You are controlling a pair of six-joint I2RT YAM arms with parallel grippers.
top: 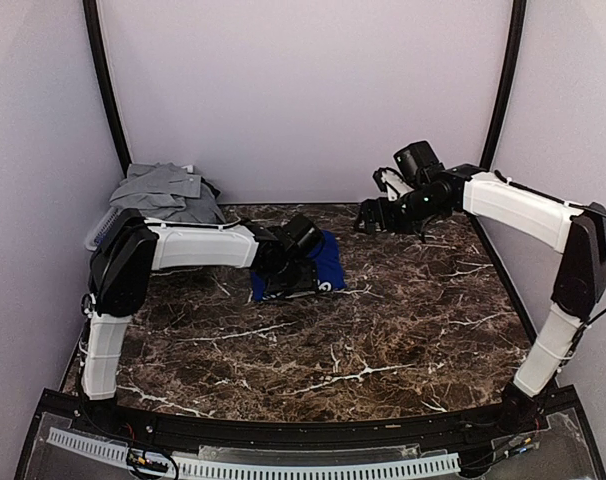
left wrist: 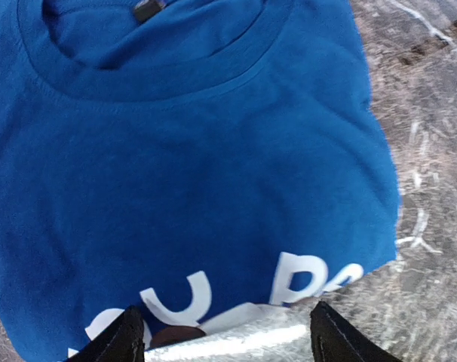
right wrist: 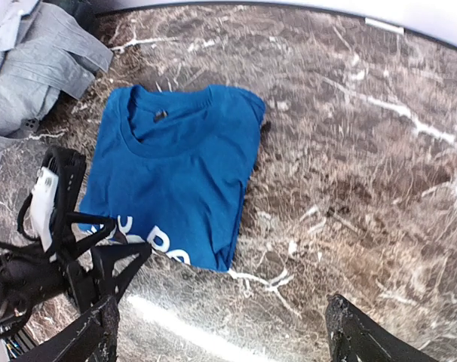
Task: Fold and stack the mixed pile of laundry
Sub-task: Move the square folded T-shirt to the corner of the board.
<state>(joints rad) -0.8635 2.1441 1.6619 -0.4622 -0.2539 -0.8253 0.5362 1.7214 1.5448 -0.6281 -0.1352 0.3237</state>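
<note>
**Folded blue T-shirt on the tabletop, both grippers spread wide**

The dark marble tabletop (top: 333, 340), veined in white, fills the floor of a pale-walled enclosure. The left arm (top: 198, 245) reaches across it from the left side toward the middle. The right arm (top: 518, 205) stretches along the right wall toward the back.

A light-grey shirt (top: 168, 190) lies crumpled in the back left corner, heaped over a mesh basket (top: 101, 228).

The royal-blue T-shirt (right wrist: 176, 173) lies flat on the tabletop, folded to a neat rectangle, left of centre and toward the back, to the right of the grey heap and a little nearer the front. Its round collar faces up at the end away from the left arm's wrist. White printed letters run along the opposite edge.

The left gripper (left wrist: 228, 335) hangs over that lettered edge. Its jaws are wide apart and grasp nothing; between them show the shirt's hem and a strip of bare marble.

The right gripper (right wrist: 225, 324) is raised above the tabletop, well apart from the shirt and looking down on it. Its jaws are spread wide and empty.
</note>
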